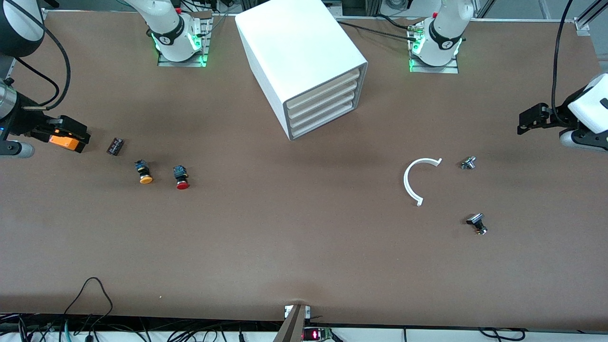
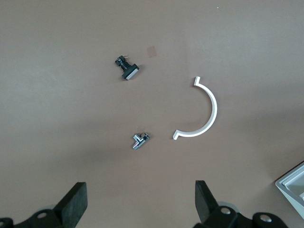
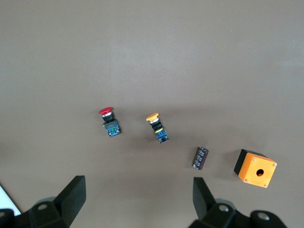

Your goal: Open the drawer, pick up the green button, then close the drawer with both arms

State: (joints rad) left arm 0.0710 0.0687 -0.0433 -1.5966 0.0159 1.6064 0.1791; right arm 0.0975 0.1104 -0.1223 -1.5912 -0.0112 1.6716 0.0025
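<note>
The white box cabinet (image 1: 304, 57) stands at the back middle of the table. Its stacked cream-edged drawers (image 1: 324, 104) are all shut. No green-capped button shows in any view. My left gripper (image 1: 528, 119) hangs open and empty over the left arm's end of the table; in the left wrist view (image 2: 141, 204) its fingers stand wide apart over bare table. My right gripper (image 1: 71, 130) hangs open and empty over the right arm's end, above an orange box (image 1: 64, 141); its fingers are also wide apart in the right wrist view (image 3: 137, 199).
Toward the right arm's end lie a red-capped button (image 1: 182, 178), an orange-capped button (image 1: 144, 172) and a dark capacitor (image 1: 115, 146). Toward the left arm's end lie a white half ring (image 1: 414, 179), a small metal part (image 1: 468, 163) and a black-capped part (image 1: 477, 223).
</note>
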